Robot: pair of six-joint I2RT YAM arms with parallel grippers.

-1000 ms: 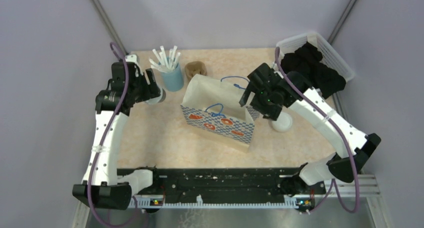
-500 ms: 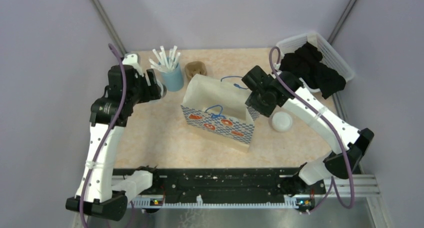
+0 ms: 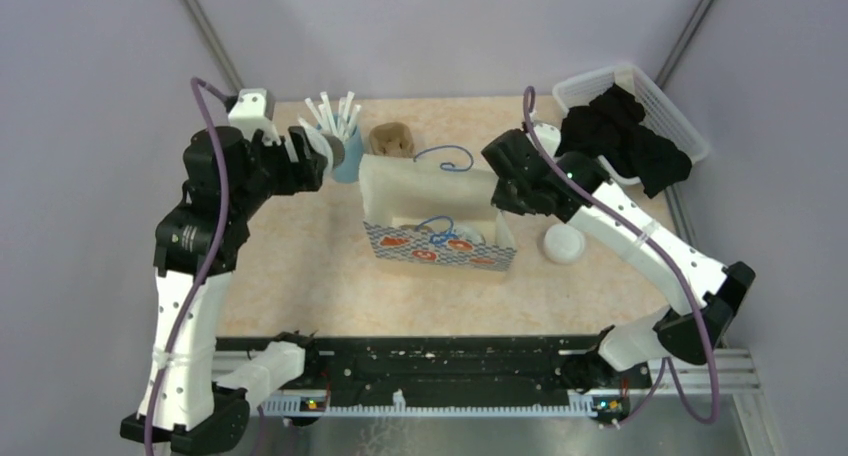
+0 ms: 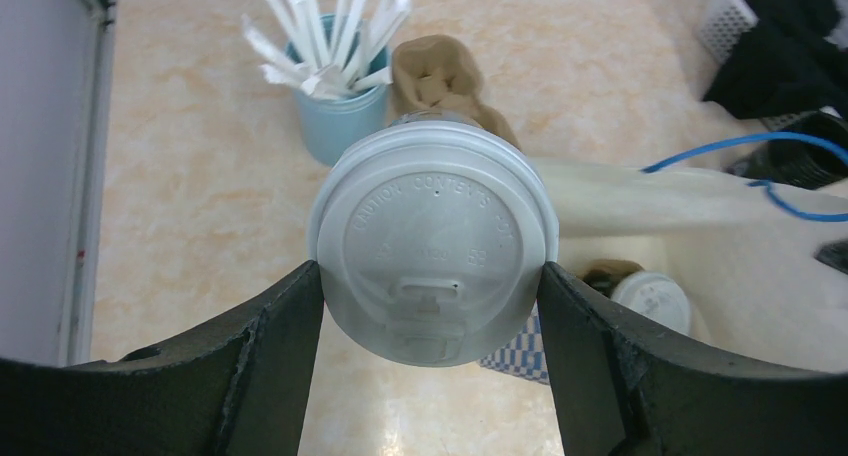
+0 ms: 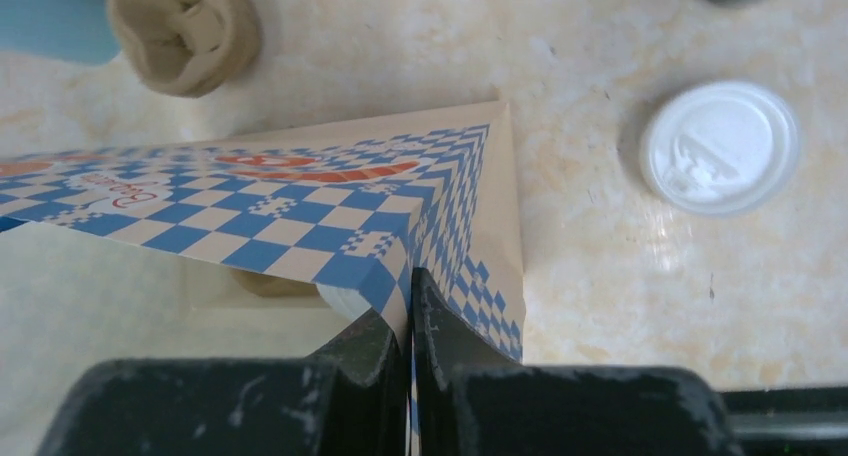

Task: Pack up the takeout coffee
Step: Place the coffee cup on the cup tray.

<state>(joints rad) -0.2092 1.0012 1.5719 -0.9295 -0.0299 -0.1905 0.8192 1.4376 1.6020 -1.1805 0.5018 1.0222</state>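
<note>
Left wrist view: the left gripper (image 4: 430, 286) grips a takeout coffee cup (image 4: 432, 231) by its sides, white lid facing the camera, apparently clear of the beige desk (image 4: 190, 206). The paper bag (image 3: 430, 181) lies to this arm's right. The right gripper (image 5: 408, 311), fingers pinched tight on a rim corner, holds its mouth open. One lidded cup (image 4: 650, 299) stands inside already. The blue straw cup (image 4: 335, 126) and pulp carrier (image 4: 440, 76) sit just beside the path, so clearance looks tight.
</note>
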